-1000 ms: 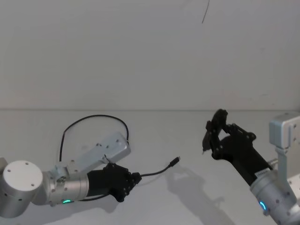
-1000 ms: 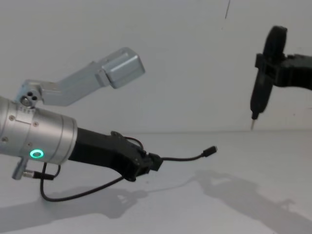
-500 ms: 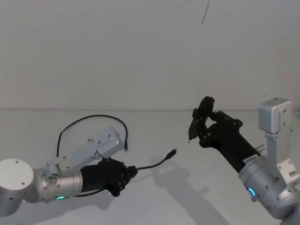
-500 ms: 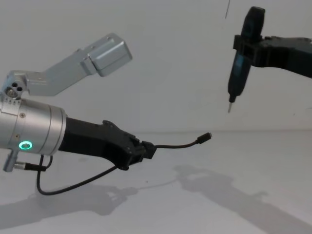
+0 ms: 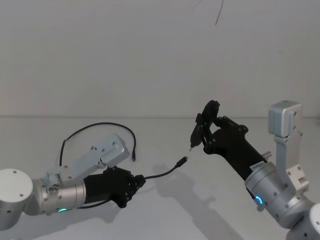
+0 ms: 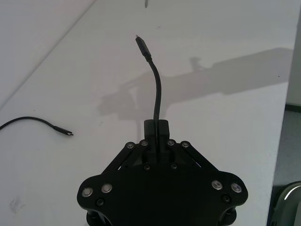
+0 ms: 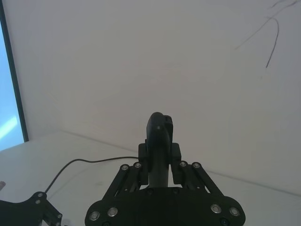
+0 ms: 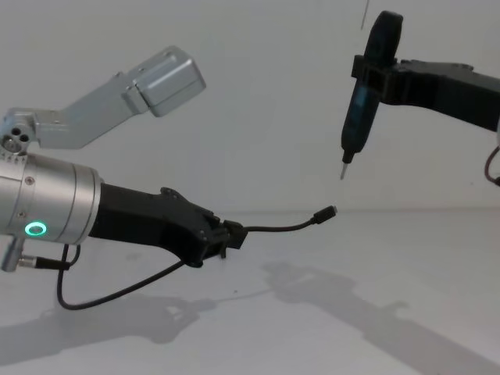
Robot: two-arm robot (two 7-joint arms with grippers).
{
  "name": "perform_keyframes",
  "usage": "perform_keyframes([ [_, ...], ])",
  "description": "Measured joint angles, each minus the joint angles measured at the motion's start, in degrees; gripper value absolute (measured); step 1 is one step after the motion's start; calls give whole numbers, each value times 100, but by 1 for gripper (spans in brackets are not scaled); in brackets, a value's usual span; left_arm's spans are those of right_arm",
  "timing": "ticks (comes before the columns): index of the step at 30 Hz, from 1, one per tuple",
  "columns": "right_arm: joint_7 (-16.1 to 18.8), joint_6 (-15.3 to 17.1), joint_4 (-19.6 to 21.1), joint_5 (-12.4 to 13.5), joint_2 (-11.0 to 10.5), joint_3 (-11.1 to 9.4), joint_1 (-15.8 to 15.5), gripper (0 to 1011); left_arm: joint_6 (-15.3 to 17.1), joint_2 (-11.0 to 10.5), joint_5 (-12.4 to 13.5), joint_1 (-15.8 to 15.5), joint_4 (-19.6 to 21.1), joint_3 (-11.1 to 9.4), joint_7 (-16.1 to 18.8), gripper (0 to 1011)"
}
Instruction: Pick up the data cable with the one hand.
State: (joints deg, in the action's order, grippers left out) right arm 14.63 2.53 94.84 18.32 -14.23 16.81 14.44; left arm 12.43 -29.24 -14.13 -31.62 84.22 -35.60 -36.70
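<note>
The data cable (image 5: 162, 172) is a thin black lead. My left gripper (image 5: 136, 181) is shut on it near one end, well above the table. The short free end sticks out forward to a small plug (image 5: 184, 160). The rest of the cable loops back behind the arm to its other plug (image 6: 66, 132) on the table. In the chest view the left gripper (image 8: 231, 233) holds the cable (image 8: 281, 228) almost level. My right gripper (image 5: 209, 126) is shut on a black pen-like tool (image 8: 366, 86), whose tip (image 5: 190, 148) hangs a little above the free plug.
The white table (image 5: 165, 215) meets a plain white wall behind. The left arm's silver link (image 5: 107, 152) rises over the cable's loop. The right arm's silver link (image 5: 285, 120) stands at the right. A thin dark line (image 5: 219, 12) marks the wall.
The right arm has swung left with the tool, bringing its tip close above the cable's free plug. The left gripper has hardly moved, still holding the cable.
</note>
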Motion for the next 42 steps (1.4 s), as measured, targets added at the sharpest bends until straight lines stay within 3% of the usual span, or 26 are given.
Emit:
perform_keyframes([
  [12, 99, -76, -312, 162, 114, 40, 132, 263, -14, -10, -8, 6, 10, 12, 1, 41],
  [42, 295, -255, -916, 464, 148, 86, 390, 263, -23, -17, -11, 10, 17, 20, 1, 41],
])
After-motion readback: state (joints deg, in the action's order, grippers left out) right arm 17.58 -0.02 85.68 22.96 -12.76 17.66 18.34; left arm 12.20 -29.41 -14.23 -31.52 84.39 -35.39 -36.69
